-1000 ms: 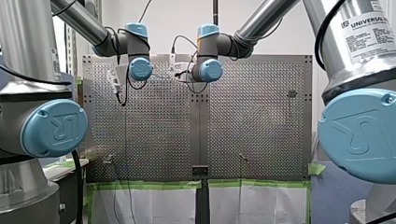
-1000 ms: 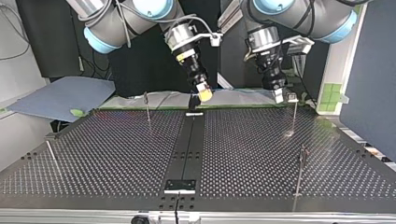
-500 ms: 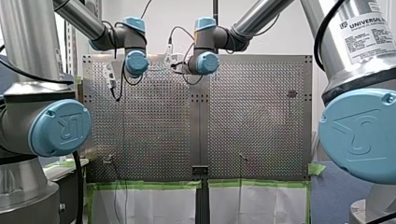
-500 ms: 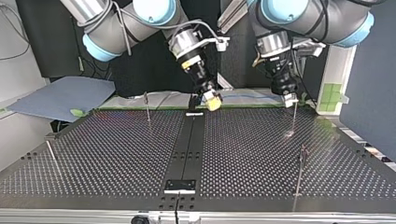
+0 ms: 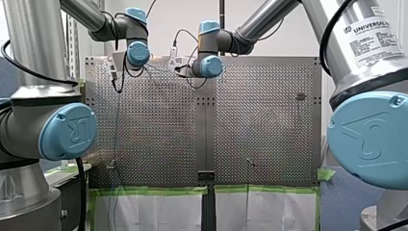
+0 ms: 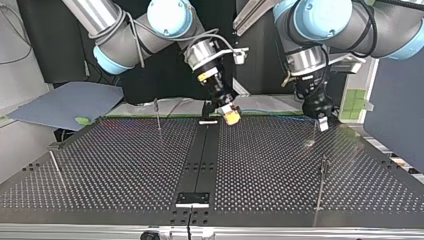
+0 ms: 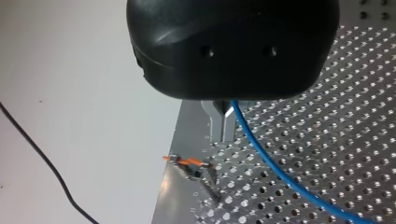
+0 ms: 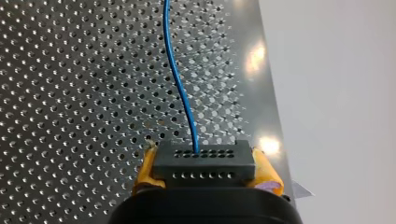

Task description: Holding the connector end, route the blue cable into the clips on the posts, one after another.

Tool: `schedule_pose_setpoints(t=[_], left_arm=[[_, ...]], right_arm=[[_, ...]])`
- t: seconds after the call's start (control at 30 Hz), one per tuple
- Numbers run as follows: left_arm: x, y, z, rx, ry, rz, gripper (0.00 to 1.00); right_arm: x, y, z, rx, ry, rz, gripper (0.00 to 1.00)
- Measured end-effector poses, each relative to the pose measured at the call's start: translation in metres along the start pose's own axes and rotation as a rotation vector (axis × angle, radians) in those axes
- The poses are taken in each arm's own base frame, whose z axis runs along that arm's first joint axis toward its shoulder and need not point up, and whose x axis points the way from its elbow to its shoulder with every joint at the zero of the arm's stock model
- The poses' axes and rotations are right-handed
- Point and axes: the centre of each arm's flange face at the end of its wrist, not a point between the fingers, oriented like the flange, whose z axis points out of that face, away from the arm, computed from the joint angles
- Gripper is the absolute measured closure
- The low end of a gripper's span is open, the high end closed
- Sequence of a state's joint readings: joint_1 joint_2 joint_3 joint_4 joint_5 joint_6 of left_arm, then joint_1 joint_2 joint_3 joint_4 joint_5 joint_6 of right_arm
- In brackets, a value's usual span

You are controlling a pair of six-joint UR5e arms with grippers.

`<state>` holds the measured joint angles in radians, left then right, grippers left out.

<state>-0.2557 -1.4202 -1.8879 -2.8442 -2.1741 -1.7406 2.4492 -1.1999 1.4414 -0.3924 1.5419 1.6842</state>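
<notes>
At the far edge of the table (image 6: 125, 170) in the top view, both grippers are low over the perforated surface.

Right gripper (image 8: 203, 158): clenched on the black connector (image 8: 219, 165), with one yellow pad (image 8: 145, 170) pressed against each of its two short sides. The connector's visible faces show two rows of holes.

Cable (image 8: 176, 79): one, blue. It leaves the connector's upper row and runs ahead of the gripper over the table.

Left gripper (image 7: 222, 126): black body with two metal fingers (image 7: 215, 122) drawn nearly together, only a slit between them. The cable emerges at their root and runs away over the table, so the grip is closed about the cable.

In the top view the cable spans as a thin line from the right gripper, near the table's middle strip, to the left gripper toward the view's right. In the front view it continues from the left gripper along the table's left side to the near edge.

Posts (image 6: 157, 114): four, counted in the top view, two toward each side, all upright. One stands just beside the left gripper. In the left wrist view a post's orange-tipped clip (image 7: 189, 162) lies ahead of the fingers, apart from the cable.

Arms: two. Grippers: two.
</notes>
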Motion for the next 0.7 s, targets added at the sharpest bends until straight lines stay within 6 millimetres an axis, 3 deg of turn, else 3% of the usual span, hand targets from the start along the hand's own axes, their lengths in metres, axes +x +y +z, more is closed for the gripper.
schedule_pose_setpoints(t=[0.3,0.7], left_arm=[[0.005,0.006,0.016,0.003,0.011,0.013,1.0],[0.005,0.028,0.05,0.003,0.016,0.084,1.0]], right_arm=[[0.003,0.002,0.021,0.01,0.018,0.036,1.0],[0.013,-0.002,0.04,0.025,0.027,0.04,1.0]])
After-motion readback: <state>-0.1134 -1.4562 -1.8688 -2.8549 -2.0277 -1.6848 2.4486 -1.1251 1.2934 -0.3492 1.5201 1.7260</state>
